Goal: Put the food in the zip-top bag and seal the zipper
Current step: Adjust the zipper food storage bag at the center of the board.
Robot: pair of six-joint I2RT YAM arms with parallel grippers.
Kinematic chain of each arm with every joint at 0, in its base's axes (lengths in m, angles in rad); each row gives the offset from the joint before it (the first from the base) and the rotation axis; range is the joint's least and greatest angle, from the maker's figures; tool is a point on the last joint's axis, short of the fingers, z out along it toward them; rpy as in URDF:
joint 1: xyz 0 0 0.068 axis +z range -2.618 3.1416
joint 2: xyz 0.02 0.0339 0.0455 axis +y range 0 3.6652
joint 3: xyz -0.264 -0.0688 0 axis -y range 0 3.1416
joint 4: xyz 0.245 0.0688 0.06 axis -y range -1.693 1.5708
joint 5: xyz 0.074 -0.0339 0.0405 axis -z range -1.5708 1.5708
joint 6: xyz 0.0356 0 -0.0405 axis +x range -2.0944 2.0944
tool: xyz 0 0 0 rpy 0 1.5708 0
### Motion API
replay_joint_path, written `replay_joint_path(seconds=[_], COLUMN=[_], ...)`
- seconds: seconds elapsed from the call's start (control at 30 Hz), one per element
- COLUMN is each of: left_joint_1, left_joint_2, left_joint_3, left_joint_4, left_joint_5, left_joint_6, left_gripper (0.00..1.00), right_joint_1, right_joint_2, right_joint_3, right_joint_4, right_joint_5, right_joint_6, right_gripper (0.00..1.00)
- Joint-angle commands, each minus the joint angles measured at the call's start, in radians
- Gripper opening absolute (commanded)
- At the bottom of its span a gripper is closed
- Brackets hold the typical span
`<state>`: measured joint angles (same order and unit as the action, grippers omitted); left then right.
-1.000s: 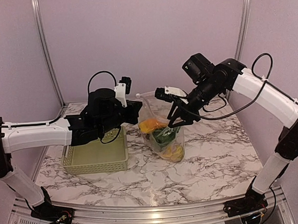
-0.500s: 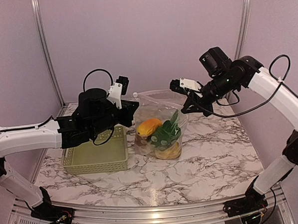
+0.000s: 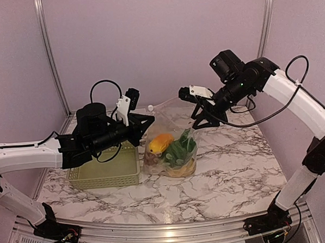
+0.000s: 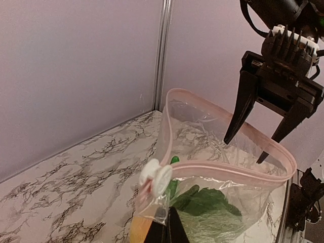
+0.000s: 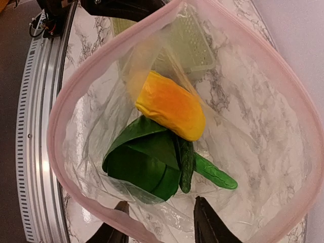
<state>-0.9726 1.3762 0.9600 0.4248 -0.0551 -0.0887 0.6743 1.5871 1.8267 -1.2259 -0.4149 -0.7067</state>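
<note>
From the overhead camera, the zip-top bag (image 3: 172, 148) stood upright on the marble table (image 3: 236, 166), strung between the two arms. Just left of it sat a pale green lattice basket (image 3: 105, 171), partly covered by the left arm. The left gripper (image 3: 146, 121) reached the bag's near-left corner; the right gripper (image 3: 205, 122) hung over the far rim. Through the plastic showed an orange piece (image 3: 161, 142), green pieces (image 3: 179, 150) and something yellow (image 3: 181, 168) at the bottom. A brownish lump at the bag's left could not be made out. Plain lilac walls and aluminium posts (image 3: 49, 56) closed the space.

The left wrist camera showed its own fingers (image 4: 167, 230) pressed together at the bottom edge, pinching the bag's corner just under a white slider (image 4: 156, 177). The pink-tinted zipper (image 4: 223, 167) gaped in a wide loop. The right gripper's black fingers were spread apart, tips down at the far rim. Whether they touched the plastic was unclear. The bag's lower half was cut off.

The right wrist camera looked straight down into the mouth. The orange piece lay above a folded green leaf (image 5: 142, 162) and a slim cucumber (image 5: 212, 174). Both fingertips (image 5: 210, 225) stood well apart at the bottom edge, the rim passing between them. The basket appeared blurred through the far wall of the bag, and the table's metal rail (image 5: 35, 126) ran down the left.
</note>
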Motion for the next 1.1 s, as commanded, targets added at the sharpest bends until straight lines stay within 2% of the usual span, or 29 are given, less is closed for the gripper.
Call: replay_joint_path(seconds=[0.0,0.23,0.37,0.47,0.6,0.77,0.87,0.97,1.07], left_joint_1=[0.0,-0.009,-0.009,-0.009,-0.011,-0.029,-0.043,-0.06,-0.07], left_joint_2=[0.004,-0.008,-0.016,-0.013,0.003,0.049,0.063,0.067,0.058], left_joint_3=[0.018,0.028,0.023,0.036,0.059,0.111,0.131,0.144,0.139], left_joint_4=[0.062,-0.011,-0.029,-0.073,-0.078,-0.079,-0.082,-0.088,-0.086], left_joint_5=[-0.003,-0.137,-0.242,-0.381,-0.395,-0.361,-0.373,-0.369,-0.371], left_joint_6=[-0.06,-0.077,-0.092,-0.115,-0.139,-0.153,-0.155,-0.141,-0.12], left_gripper=[0.0,0.0,0.0,0.0,0.0,0.0,0.0,0.0,0.0], right_joint_1=[0.075,0.118,0.12,0.118,0.119,0.119,0.121,0.123,0.123], right_joint_2=[0.057,0.102,0.054,-0.011,-0.042,0.041,0.105,0.151,0.161], right_joint_3=[0.086,0.141,0.094,0.035,0.012,0.091,0.154,0.198,0.212], right_joint_4=[0.015,0.03,0.037,0.045,0.053,0.109,0.116,0.138,0.163], right_joint_5=[-0.067,-0.079,-0.026,-0.011,-0.044,0.036,0.021,0.013,0.037], right_joint_6=[0.053,0.092,0.088,0.085,0.102,0.165,0.201,0.249,0.271], right_gripper=[0.42,0.52,0.6,0.66,0.69,0.69,0.68,0.63,0.5])
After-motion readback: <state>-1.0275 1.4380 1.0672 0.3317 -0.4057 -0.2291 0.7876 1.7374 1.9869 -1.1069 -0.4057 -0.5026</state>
